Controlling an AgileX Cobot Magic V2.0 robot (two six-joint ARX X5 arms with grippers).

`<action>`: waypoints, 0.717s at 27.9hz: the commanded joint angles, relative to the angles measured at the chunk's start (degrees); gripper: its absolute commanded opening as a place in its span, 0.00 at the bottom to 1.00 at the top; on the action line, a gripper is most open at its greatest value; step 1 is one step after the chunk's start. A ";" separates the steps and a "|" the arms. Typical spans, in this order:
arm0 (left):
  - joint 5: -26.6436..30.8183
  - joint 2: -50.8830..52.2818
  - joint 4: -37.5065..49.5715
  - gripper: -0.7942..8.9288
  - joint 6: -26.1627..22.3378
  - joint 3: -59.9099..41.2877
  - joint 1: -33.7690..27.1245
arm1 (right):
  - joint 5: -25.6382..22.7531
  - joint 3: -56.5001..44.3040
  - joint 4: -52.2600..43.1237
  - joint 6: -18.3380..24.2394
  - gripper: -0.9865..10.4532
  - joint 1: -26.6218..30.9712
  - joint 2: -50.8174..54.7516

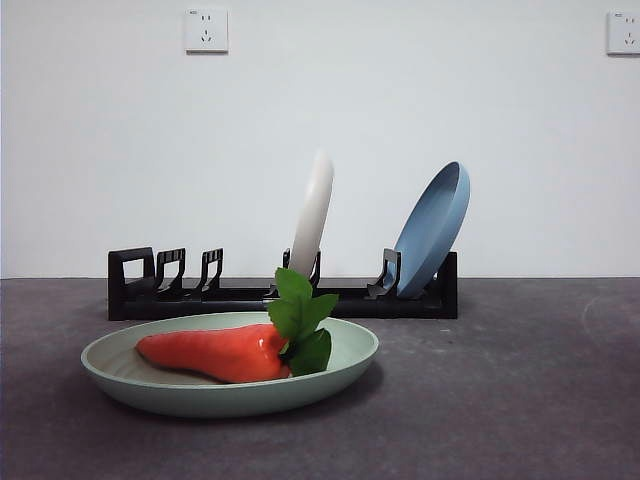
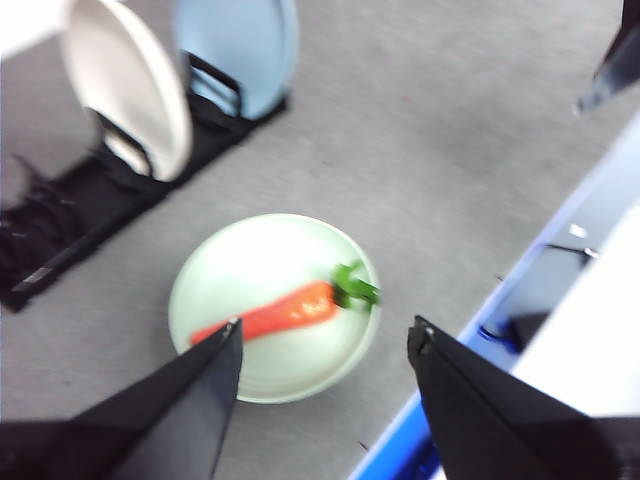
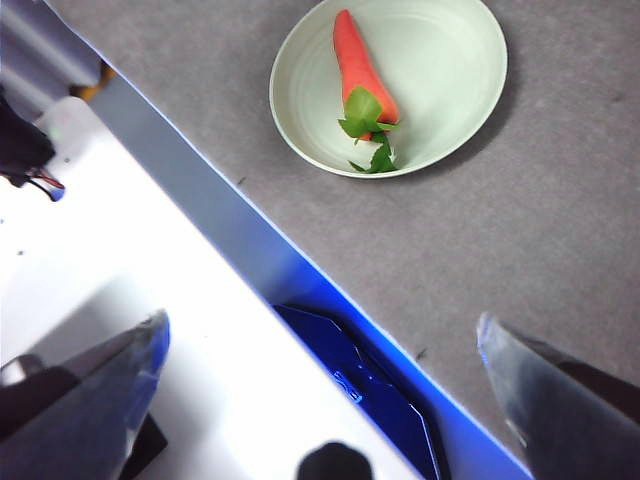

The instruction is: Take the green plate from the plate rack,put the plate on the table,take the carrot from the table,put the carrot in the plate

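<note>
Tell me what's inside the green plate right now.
The carrot lies in the green plate, leaves sticking up over the rim. Nothing else shows in it in either wrist view. The plate surface directly under the carrot is covered.

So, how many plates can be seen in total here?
3. The green plate lies on the table holding the carrot; the cream-white plate and blue plate stand in the plate rack.

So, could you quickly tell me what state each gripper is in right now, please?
Left gripper: open, holding nothing, above the pale sage-green round plate with the glossy orange toy carrot.
Right gripper: open, holding nothing.
</note>
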State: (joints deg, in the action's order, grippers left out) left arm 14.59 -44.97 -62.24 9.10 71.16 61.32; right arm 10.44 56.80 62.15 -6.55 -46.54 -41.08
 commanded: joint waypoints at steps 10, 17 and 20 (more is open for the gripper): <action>-2.91 0.11 -1.31 0.07 0.42 -0.07 0.20 | -0.04 -0.22 1.38 -1.57 0.08 -0.13 4.50; -2.73 0.11 -1.31 0.08 0.35 -0.07 0.20 | -0.11 -0.22 1.38 -1.53 0.09 -0.13 4.50; -2.73 0.11 -1.29 0.08 0.35 -0.07 0.20 | -0.11 -0.22 1.38 -1.53 0.09 -0.13 4.50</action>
State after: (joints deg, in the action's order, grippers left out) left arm 11.84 -44.97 -63.59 9.15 71.16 61.32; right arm 10.41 56.80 63.79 -7.75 -46.54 -36.67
